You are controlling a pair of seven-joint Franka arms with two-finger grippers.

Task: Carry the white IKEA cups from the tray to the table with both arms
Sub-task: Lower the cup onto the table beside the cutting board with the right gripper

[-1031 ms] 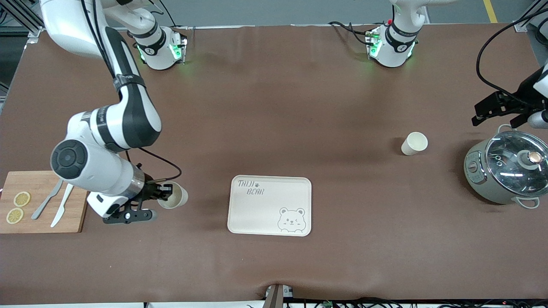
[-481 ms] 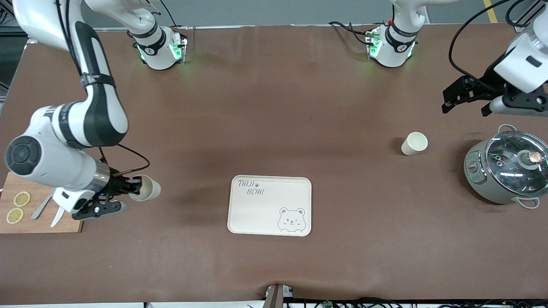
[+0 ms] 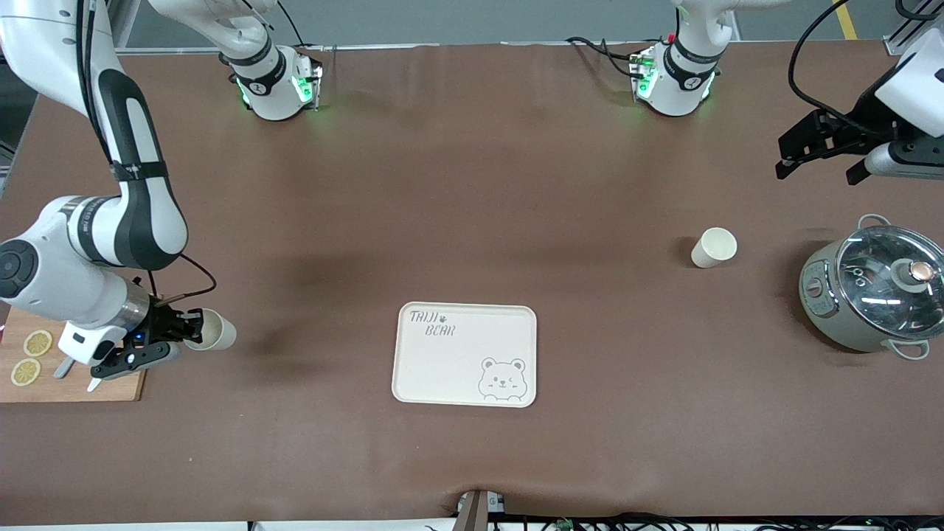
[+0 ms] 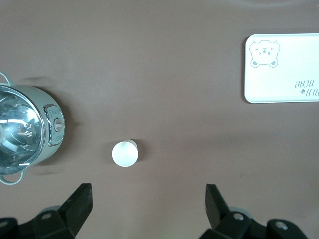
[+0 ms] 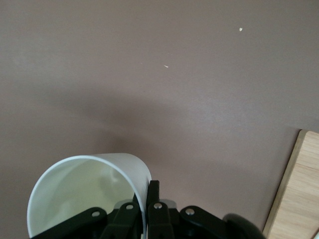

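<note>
Our right hand [image 3: 190,330] pinches one white cup's [image 3: 214,333] rim above the surface [image 3: 472,221] beside the cutting board [image 3: 118,385]; our left hand [image 3: 818,156] hangs released over the surface, the other cup [image 3: 713,247] standing near the pot [image 3: 870,295].

My gripper [image 4: 147,209]: fingers spread wide apart, holding nothing, hanging over bare brown table [image 4: 164,59]
White cup [image 4: 124,153]: upright on the table, seen from above, rim round, standing between my two fingertips' lines but well below them
Pot [image 4: 27,130]: grey-green with glass lid, beside the cup, apart from it
Bear tray [image 4: 282,68]: cream, well apart from the cup
</note>
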